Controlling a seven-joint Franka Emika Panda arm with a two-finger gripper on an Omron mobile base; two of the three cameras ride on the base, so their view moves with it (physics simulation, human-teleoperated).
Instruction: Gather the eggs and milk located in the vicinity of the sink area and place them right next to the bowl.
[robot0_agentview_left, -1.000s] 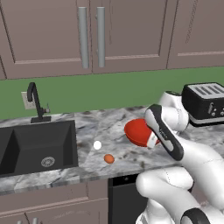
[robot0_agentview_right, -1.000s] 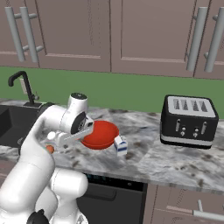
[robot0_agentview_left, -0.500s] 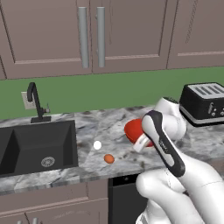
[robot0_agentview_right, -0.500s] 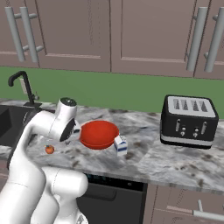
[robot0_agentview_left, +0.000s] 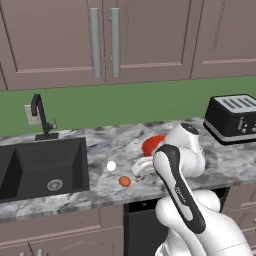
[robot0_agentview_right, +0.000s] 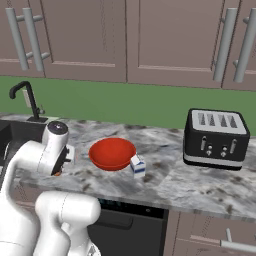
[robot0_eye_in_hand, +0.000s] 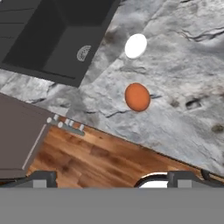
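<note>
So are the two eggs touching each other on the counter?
Apart. The hand view shows bare marble counter between the white egg and the orange-brown egg; the left base view shows the same gap.

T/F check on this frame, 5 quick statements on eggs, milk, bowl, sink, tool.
1. The milk stands right beside the bowl. True.
2. Both eggs lie inside the sink. False: the white egg and the orange-brown egg lie on the counter, outside the basin.
3. The orange-brown egg sits nearer the counter's front edge than the white egg. True.
4. The tool holds the white egg. False: both eggs lie free on the counter in the hand view, with nothing gripping them.
5. The toaster stands between the sink and the bowl. False: it stands on the far side of the bowl from the sink.
</note>
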